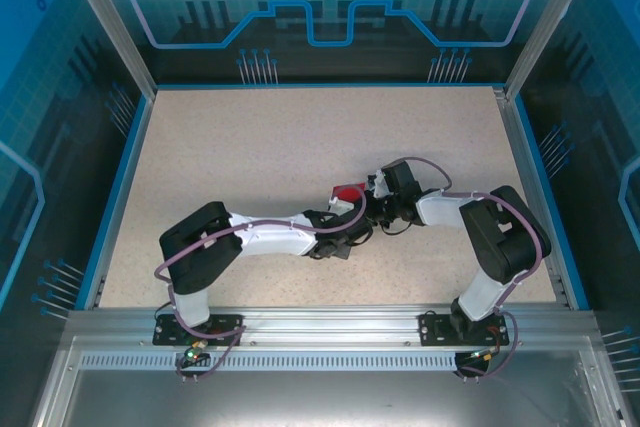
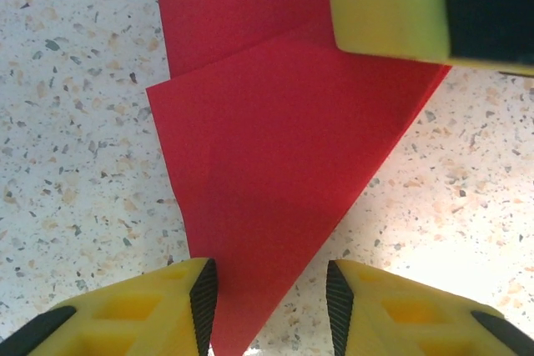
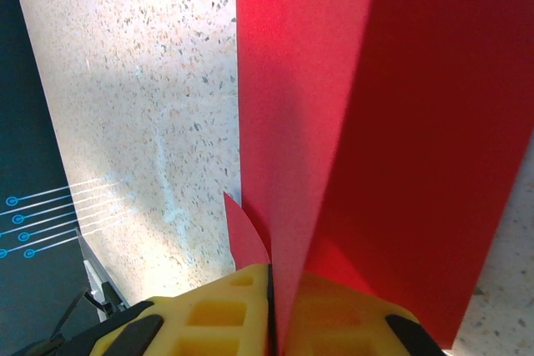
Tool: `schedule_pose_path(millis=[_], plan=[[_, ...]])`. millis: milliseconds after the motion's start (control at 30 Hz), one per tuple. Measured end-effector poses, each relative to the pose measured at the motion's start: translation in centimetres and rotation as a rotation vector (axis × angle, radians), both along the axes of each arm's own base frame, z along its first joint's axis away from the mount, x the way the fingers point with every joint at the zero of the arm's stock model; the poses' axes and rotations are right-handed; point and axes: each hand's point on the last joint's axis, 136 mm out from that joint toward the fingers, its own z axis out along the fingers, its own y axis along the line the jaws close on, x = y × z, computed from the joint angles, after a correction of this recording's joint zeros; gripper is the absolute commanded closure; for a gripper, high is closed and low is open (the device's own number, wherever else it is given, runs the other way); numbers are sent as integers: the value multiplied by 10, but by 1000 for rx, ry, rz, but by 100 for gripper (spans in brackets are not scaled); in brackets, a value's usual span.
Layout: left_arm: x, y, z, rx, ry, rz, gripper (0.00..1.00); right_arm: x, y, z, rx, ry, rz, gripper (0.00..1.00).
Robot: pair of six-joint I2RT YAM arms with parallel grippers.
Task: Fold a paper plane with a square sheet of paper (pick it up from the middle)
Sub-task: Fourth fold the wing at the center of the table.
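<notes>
Right pincer [image 3: 271, 314] is clamped on the red sheet of paper [image 3: 375, 122], its yellow fingers pressed together with a folded edge of the sheet caught between them. That sheet is a creased, pointed wedge with overlapping layers, lying on the speckled bench [image 2: 75, 122] about midway across, between the two arms. Left pincer [image 2: 271, 293] stands apart, one finger on either side of the wedge's pointed tip, with a gap on the right side only. One yellow finger [image 2: 388, 6] of the right pincer covers the wedge's far corner.
</notes>
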Motion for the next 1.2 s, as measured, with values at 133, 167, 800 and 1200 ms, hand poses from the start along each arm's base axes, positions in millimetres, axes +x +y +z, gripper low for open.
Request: schedule_pose_path(millis=[133, 167, 800, 1200], plan=[[0, 0, 0, 5, -7, -2, 68, 0, 1, 1, 5, 0, 1, 91], [1, 1, 1, 8, -10, 0, 69, 0, 1, 1, 5, 0, 1, 91], [5, 11, -3, 70, -39, 14, 75, -1, 3, 2, 11, 2, 9, 93], [8, 14, -1, 94, -59, 5, 82, 1, 4, 4, 12, 0, 10, 93]])
